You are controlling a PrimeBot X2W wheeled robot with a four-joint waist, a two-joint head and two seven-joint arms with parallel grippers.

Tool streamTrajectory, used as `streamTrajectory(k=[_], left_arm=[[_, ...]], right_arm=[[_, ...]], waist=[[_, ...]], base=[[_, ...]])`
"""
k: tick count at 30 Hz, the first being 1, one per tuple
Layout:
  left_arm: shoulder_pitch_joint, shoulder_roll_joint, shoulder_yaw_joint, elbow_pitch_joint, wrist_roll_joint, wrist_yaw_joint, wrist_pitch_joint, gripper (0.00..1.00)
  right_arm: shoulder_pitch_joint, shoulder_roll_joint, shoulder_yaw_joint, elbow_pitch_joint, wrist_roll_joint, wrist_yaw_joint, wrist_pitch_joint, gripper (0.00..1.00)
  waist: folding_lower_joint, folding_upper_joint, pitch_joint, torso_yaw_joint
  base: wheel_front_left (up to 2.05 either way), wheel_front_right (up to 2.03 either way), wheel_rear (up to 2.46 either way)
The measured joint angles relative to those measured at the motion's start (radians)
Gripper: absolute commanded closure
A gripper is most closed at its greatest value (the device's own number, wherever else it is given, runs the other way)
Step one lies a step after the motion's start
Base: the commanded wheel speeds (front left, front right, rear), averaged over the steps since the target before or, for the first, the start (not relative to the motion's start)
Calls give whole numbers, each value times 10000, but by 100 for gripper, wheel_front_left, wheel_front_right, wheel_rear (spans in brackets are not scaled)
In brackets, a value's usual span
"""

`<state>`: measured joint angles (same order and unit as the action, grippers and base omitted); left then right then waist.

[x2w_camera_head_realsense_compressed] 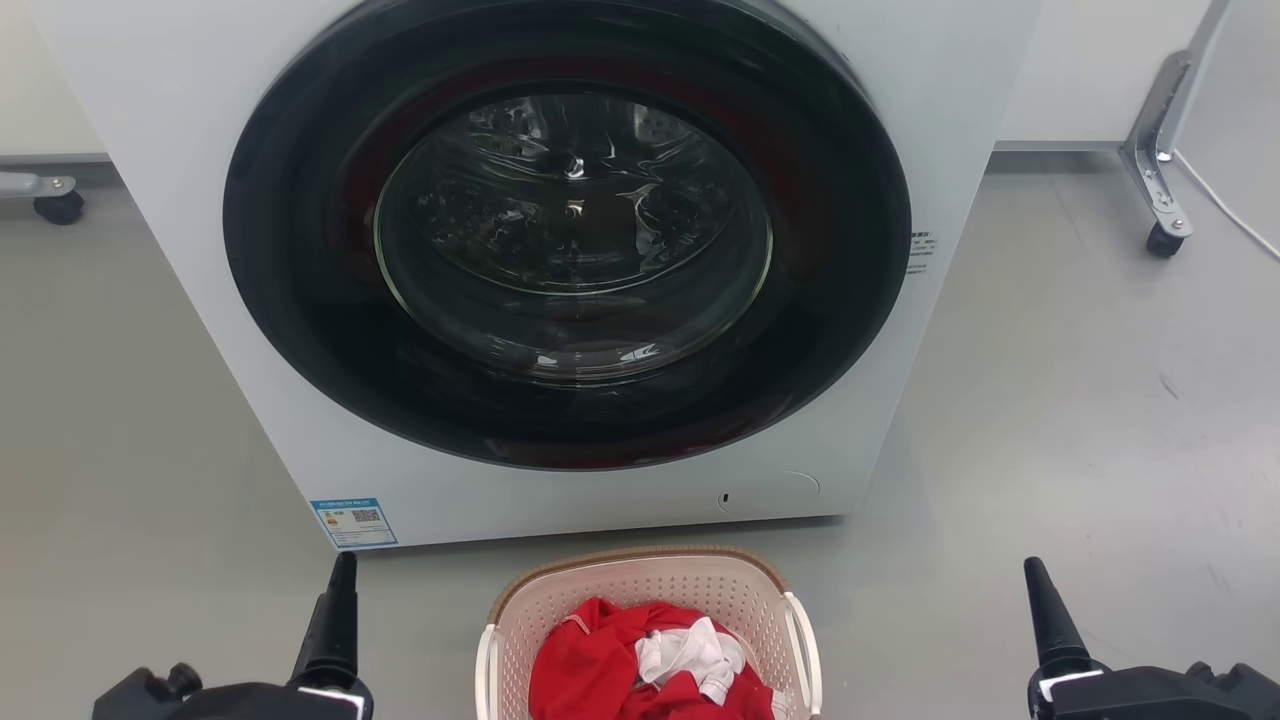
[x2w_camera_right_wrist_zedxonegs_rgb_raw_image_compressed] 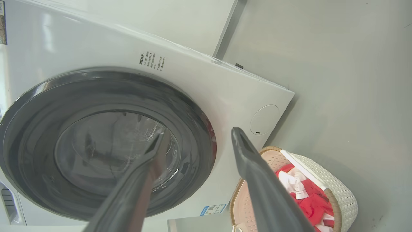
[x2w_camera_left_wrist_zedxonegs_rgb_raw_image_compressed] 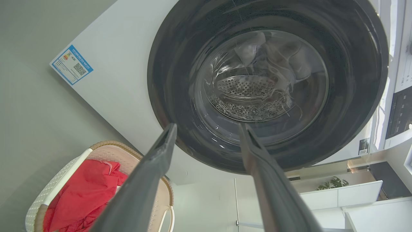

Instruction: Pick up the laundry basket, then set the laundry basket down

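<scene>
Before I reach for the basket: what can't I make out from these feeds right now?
Near half of the laundry basket: cut off by the head view's bottom edge.
Basket floor: covered by the red garment.
Part of the rim, left wrist view: behind a finger of the left pincer.
Part of the inside, right wrist view: behind a finger of the right pincer.
Print on the blue label: too small.

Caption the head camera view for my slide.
Left gripper and right gripper flank the laundry basket of red and white clothes on the floor before a closed washing machine.
</scene>
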<state>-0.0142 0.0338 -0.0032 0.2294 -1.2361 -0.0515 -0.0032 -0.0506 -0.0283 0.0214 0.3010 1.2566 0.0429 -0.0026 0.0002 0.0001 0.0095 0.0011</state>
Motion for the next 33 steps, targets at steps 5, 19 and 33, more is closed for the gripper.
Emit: streamTrajectory(k=[5, 19, 33], left_arm=[[6, 132, -341, -184, 1095, 96, -178, 0], [35, 470, -1057, -460, 3900, 443, -642, 0], [237, 556, -1547, -790, 6314, 863, -1170, 0]], right_arm=[[-15, -44, 284, -79, -882, -107, -180, 0], [-35, -199, 1041, -244, -3312, -443, -637, 0], [-58, -213, 1662, -339, -5457, -794, -1151, 0]], waist=[[0, -1, 25, -2], [-1, 0, 78, -14], [-1, 0, 50, -27]], base=[[0, 0, 0], [0, 0, 0], [0, 0, 0]])
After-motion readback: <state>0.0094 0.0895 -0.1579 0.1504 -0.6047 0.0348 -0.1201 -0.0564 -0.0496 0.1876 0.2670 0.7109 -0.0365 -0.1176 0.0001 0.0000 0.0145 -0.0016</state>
